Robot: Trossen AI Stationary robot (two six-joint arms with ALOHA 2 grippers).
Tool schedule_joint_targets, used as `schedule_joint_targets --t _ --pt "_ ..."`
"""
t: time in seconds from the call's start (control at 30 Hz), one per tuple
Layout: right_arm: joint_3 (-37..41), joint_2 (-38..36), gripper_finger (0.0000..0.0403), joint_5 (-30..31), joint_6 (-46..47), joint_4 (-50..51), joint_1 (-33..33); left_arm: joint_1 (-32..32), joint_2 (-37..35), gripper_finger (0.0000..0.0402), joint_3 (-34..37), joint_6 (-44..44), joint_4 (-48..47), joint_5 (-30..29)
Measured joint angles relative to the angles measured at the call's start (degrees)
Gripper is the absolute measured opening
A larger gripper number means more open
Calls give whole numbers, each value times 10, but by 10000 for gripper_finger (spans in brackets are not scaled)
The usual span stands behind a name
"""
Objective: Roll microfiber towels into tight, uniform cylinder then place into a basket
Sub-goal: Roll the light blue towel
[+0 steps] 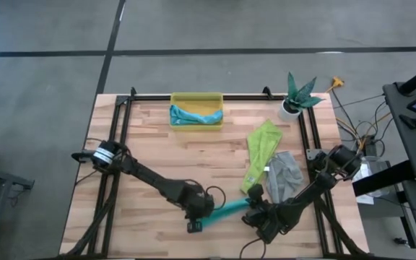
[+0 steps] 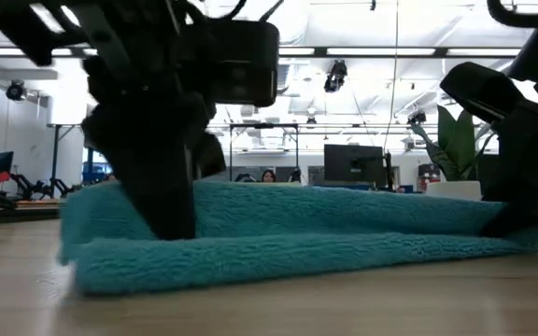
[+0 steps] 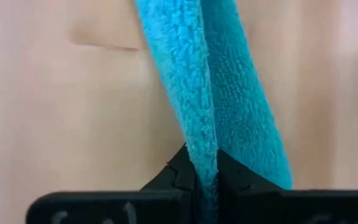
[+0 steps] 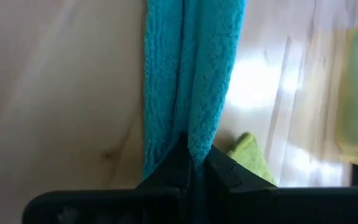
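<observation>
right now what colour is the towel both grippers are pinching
Teal. The teal towel shows best in the left wrist view.

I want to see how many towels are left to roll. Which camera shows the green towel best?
The high view: the green towel lies whole on the table beside the grey one. The right wrist view catches only a corner; the low and left wrist views miss it.

Four towels show: one teal towel (image 1: 226, 208) near the desk's (image 1: 157, 155) front edge, one lime green towel (image 1: 261, 153), one grey towel (image 1: 284, 176) toward the right edge, and one light blue towel (image 1: 193, 115) inside the single yellow basket (image 1: 196, 97) at the back edge. One potted plant (image 1: 297, 94) stands at the back right corner.
</observation>
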State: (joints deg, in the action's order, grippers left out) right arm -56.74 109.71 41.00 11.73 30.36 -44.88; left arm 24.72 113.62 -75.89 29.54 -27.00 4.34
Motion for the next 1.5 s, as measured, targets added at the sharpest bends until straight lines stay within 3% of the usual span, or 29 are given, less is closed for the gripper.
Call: schedule_joint_targets --t 0.47,0.7,0.87,1.13,1.27,1.5 --pt "0 -90 9 31 -52 9 20 13 -1 1 -13 0 -19 -13" --pt "13 -71 9 -101 -46 -22 89 13 -1 0 -13 2 -16 -4" --pt "16 -44 9 -108 -110 -31 116 16 -2 0 -20 10 -25 -21" --pt "25 -11 9 -56 -221 -44 128 27 -2 0 -29 0 -75 -92" --pt "29 -3 9 -28 -222 -45 128 36 -2 0 -29 -25 -81 -143" --pt "30 -4 9 -28 -167 -46 129 67 3 0 -30 -145 -79 -240"
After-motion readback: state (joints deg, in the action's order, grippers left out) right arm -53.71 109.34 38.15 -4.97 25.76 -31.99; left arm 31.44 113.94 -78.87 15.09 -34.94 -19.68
